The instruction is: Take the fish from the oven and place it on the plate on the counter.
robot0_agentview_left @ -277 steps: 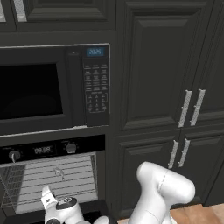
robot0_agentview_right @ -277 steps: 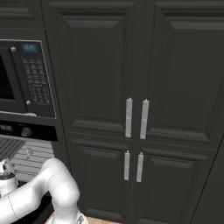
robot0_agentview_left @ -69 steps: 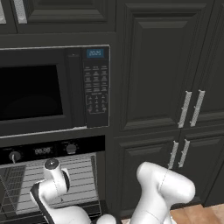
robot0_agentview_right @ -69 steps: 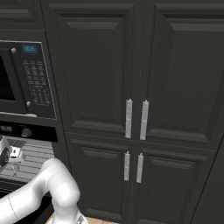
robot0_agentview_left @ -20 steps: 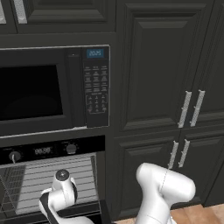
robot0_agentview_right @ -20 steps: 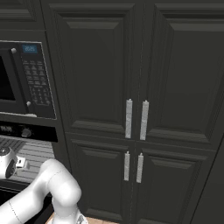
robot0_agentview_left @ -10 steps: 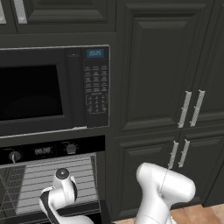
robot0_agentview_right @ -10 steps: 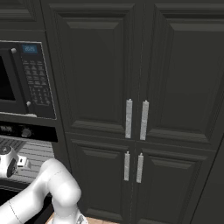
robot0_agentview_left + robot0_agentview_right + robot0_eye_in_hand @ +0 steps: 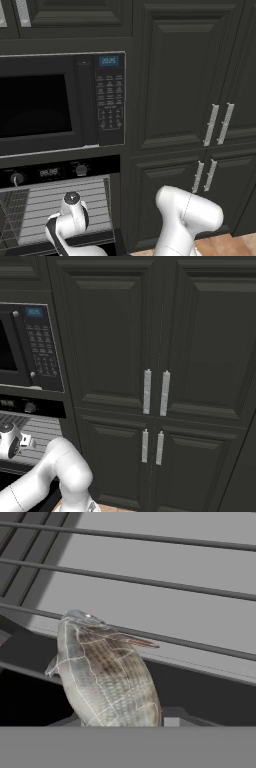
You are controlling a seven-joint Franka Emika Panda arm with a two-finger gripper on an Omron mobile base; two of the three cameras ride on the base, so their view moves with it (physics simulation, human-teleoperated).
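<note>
I'm reaching into the black built-in oven with the two round knobs [image 9: 50,172], and I've got a hold of the small grey-brown scaled fish [image 9: 102,674]. The fish is inside the oven, held up off its light grey wire rack [image 9: 150,587] near the rack's front bar, and in the hand view it sits right at the bottom edge, basically between my fingers. Honest answer on the grip: my fingertips are down there at either side, and they're pinching the fish.

How I'd do this bit well: squeeze across the fat middle of the body, not the thin tail end, since that shape looks like it would squirt out of a shallow pinch. Then lift straight off the rack before pulling back, so the belly doesn't catch on a bar, and keep my wrist low enough to miss the oven's top edge on the way out.

Writing-wise: the black keypad microwave [image 9: 60,102] just above the oven has a blue display that looks like 20:25. The oven's own little display is too blurry to read. No brand names anywhere.
</note>
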